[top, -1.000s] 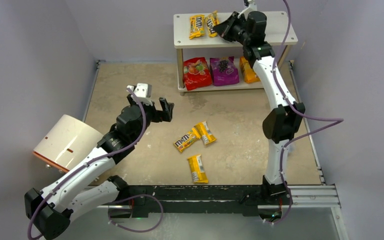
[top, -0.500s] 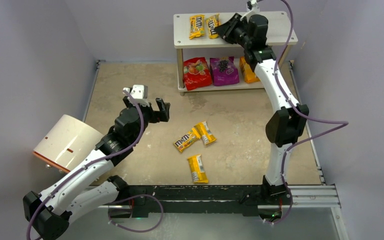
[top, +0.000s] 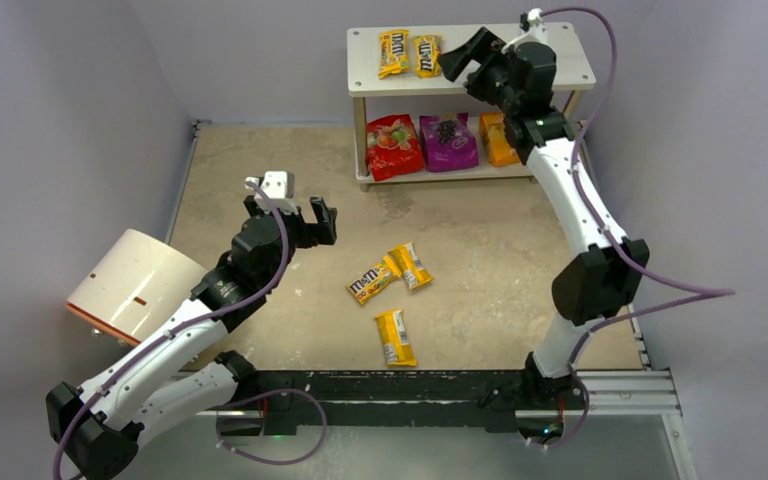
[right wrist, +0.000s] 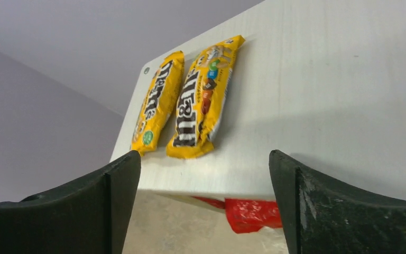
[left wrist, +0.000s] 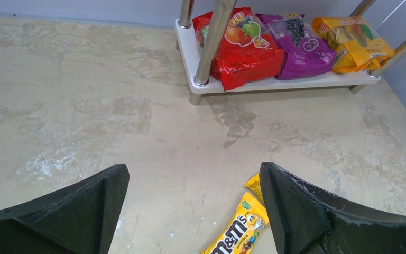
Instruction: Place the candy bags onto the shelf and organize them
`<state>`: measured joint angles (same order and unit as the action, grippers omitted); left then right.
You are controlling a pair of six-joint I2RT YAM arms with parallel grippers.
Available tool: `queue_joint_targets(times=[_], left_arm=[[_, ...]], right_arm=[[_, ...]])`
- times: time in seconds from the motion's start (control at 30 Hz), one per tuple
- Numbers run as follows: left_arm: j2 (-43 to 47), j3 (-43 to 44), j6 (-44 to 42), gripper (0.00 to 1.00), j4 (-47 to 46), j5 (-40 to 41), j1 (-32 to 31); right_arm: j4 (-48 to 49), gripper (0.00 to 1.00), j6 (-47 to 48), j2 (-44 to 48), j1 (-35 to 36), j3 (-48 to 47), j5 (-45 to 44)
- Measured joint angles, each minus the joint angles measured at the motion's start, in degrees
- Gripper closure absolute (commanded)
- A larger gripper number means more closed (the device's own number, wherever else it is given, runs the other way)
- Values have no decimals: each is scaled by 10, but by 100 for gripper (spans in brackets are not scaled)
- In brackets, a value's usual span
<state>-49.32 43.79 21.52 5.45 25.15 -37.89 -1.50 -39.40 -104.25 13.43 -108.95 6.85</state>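
Candy bags are partly put away. On the shelf, the low board holds the red pouch, the purple pouch and the orange pouch in a row. The top board holds the first packet and the second packet, both yellow, side by side near its left end. On the table lie the third packet and the fourth packet, which seem to touch at one end. The fifth packet lies alone, nearer the arms.

The right claw hangs wide open over the top board, just beside the second packet, with nothing in it. The left claw is wide open and empty too, up above the table.

I think the job now is to fetch another yellow packet. The fifth packet looks easiest, since nothing touches it. The claw should come straight down over its middle and pinch across the thin way. For the touching pair, lift the one on top so the other does not drag. Then lay it flat next to the second packet, pointing the same way.
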Motion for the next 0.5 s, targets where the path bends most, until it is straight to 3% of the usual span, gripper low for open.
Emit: queue_joint_targets(times=[0.23,0.5], left_arm=[[0,0,6,0,2,2,0],[4,0,17,0,7,2,0]], right_arm=[[-17,1,53,141,0,105,-48],[3,4,116,391,0,352,-23]])
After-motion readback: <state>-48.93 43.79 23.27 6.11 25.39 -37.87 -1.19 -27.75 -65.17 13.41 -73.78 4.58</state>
